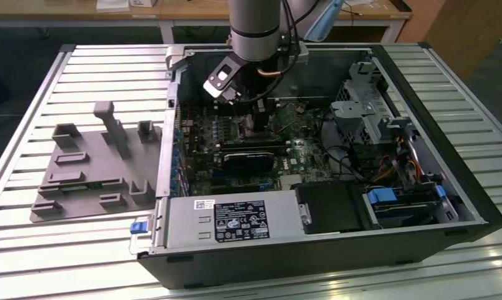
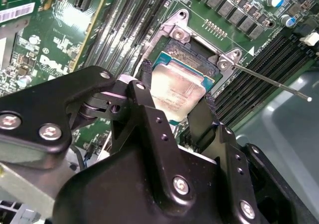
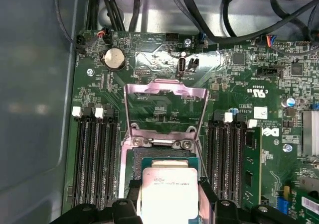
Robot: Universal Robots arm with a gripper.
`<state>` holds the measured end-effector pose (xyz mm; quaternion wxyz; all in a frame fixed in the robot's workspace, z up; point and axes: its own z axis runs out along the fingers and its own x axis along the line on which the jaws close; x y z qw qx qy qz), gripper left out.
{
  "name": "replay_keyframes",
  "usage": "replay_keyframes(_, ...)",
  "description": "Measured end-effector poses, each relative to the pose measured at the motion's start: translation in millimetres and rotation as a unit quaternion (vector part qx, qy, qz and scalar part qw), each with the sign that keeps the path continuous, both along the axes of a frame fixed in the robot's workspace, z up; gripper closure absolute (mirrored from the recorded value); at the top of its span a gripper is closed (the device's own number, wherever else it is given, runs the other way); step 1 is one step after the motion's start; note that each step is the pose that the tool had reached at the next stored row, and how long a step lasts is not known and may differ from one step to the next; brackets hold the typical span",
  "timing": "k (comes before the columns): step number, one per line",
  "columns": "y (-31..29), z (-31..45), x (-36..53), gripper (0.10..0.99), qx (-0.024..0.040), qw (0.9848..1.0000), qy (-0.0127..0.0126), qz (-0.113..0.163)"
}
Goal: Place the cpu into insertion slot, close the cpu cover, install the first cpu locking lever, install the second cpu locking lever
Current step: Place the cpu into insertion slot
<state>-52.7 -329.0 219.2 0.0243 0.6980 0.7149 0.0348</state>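
The cpu (image 2: pixel 175 88) is clamped between the fingers of the pincer (image 2: pixel 177 92), just over the insertion slot (image 3: pixel 145 158), whose cpu cover (image 3: pixel 164 88) stands raised. The open computer case (image 1: pixel 317 256) lies on a slatted metal bench (image 1: pixel 67 69). Beside the case, at the exterior view's left, rests a grey moulded fixture (image 1: pixel 92 181). Beyond the case stands a wood-topped bench (image 1: pixel 192 12).

The setting is a robotics laboratory or workshop. A slatted metal counter (image 1: pixel 92 69) carries an open computer case (image 1: pixel 317 256) beneath the pincer (image 1: pixel 258 122). A grey fixture block (image 1: pixel 75 181) lies well to the pincer's side, with wooden workbenches (image 1: pixel 67 12) beyond it.
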Motion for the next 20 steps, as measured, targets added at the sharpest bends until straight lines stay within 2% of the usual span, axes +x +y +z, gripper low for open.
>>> replay_keyframes(6, 4.0, -7.3, -1.0, 0.549, 0.0001, 1.0, 0.0, -0.006)
replay_keyframes(20, 6.0, -19.7, -1.2, 0.549, 0.0, 0.9997, 0.0, -0.025)
